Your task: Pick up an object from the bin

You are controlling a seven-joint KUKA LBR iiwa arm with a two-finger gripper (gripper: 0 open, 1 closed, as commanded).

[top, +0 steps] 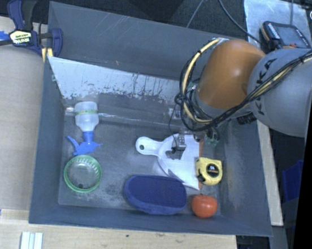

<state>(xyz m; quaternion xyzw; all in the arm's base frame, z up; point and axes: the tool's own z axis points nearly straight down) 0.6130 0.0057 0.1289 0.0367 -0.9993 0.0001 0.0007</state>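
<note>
step: pre-grasp, judged | hand [177,145] low over white plastic paddle [180,165], 4 o'clock of bin [44,192] centre | hand opening: cannot tell | yellow tape measure [209,171] at 3 o'clock | next: likely clamp paddle, lift clear

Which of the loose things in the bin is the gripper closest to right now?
The flat white paddle-shaped piece mid-bin: the gripper is right over it. The yellow tape measure and red ball lie farther off.
</note>
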